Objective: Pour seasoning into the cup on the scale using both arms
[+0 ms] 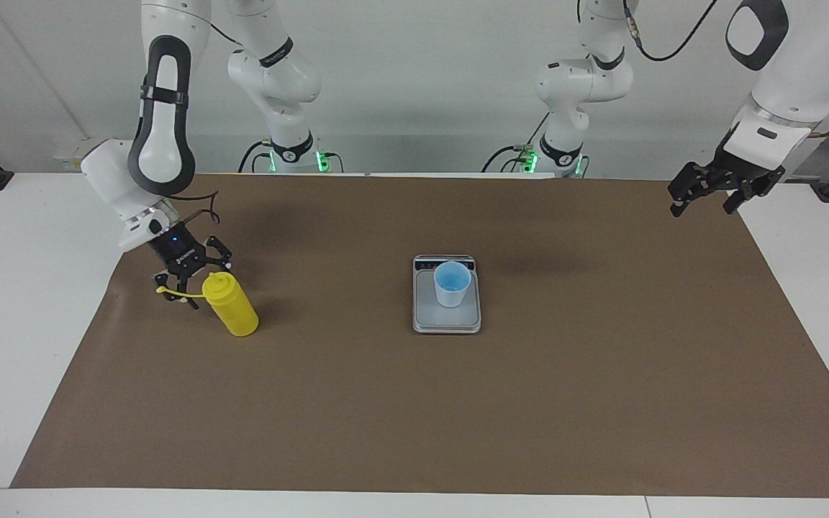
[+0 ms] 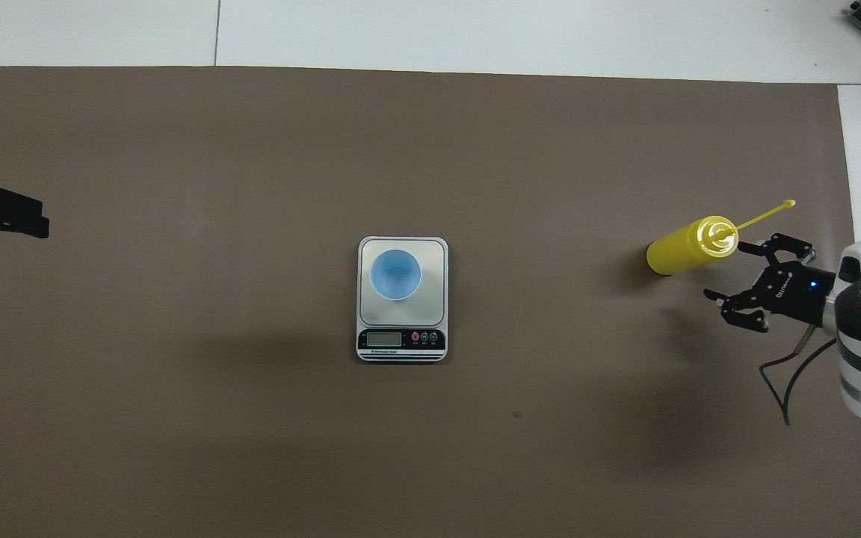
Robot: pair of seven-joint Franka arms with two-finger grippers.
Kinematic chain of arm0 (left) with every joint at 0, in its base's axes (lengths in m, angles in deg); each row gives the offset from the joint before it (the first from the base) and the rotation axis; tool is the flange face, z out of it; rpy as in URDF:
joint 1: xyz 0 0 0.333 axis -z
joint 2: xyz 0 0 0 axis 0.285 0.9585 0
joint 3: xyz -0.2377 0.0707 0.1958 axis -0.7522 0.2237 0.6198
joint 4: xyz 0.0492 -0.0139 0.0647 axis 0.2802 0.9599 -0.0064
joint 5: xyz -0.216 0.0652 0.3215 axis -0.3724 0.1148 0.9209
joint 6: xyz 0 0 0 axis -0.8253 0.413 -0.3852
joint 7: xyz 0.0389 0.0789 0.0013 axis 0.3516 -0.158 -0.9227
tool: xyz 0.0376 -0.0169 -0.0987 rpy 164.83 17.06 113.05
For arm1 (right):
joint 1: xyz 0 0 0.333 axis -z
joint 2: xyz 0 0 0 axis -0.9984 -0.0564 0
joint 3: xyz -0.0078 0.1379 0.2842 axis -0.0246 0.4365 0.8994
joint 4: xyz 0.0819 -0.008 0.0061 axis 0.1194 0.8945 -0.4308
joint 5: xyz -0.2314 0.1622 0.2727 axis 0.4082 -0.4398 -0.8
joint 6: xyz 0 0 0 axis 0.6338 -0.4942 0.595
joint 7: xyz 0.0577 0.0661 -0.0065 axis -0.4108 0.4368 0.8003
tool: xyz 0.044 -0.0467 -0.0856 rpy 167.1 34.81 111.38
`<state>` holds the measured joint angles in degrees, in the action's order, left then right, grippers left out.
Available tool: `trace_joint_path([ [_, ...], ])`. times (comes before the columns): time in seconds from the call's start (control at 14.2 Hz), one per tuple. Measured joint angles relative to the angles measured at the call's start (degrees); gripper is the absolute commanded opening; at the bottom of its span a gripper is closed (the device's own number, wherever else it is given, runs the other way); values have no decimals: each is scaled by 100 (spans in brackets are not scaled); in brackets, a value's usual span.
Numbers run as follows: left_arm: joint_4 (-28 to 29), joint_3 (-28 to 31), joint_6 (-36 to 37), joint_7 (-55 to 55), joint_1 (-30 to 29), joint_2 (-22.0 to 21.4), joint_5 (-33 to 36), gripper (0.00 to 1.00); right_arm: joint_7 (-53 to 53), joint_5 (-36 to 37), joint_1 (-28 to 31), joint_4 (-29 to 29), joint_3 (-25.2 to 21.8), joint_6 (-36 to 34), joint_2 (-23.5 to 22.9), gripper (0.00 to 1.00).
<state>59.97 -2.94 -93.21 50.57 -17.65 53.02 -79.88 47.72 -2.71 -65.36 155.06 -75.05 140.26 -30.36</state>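
The yellow seasoning bottle (image 1: 231, 306) (image 2: 681, 250) stands upright on the brown mat toward the right arm's end, its cap strap sticking out sideways. My right gripper (image 1: 195, 280) (image 2: 726, 270) is open, low beside the bottle's top on the side nearer the robots, close to it but not around it. The light-blue cup (image 1: 451, 284) (image 2: 394, 274) stands upright on the scale (image 1: 447, 325) (image 2: 438, 250) at the mat's middle. The scale's display end is nearer the robots. My left gripper (image 1: 704, 198) (image 2: 1, 213) is open and empty, raised over the mat's edge at the left arm's end.
A brown mat (image 1: 414, 417) (image 2: 251, 448) covers most of the white table. The cup and scale stand well apart from the bottle, with bare mat between them.
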Motion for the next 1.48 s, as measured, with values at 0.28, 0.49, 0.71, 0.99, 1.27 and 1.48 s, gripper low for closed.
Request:
trace_joint_path([
  [0.28, 0, 0, 1, 0, 0, 0, 0, 100, -145, 483, 302, -25, -16, 1, 4, 100],
  [0.49, 0, 0, 1, 0, 0, 0, 0, 100, -940, 1299, 450, -216, -26, 0, 23, 100],
  [0.71, 0, 0, 1, 0, 0, 0, 0, 100, -2060, 2023, 447, -491, -25, -157, 85, 100],
  [0.99, 0, 0, 1, 0, 0, 0, 0, 100, -3932, 2968, 438, -876, -25, -770, 239, 100],
  [1.27, 0, 0, 2, 0, 0, 0, 0, 100, -6328, 4048, 109, -973, 17, -1145, 715, 100],
  [1.48, 0, 0, 2, 0, 0, 0, 0, 100, -8152, 4860, -425, -1090, 46, -1548, 1041, 100],
])
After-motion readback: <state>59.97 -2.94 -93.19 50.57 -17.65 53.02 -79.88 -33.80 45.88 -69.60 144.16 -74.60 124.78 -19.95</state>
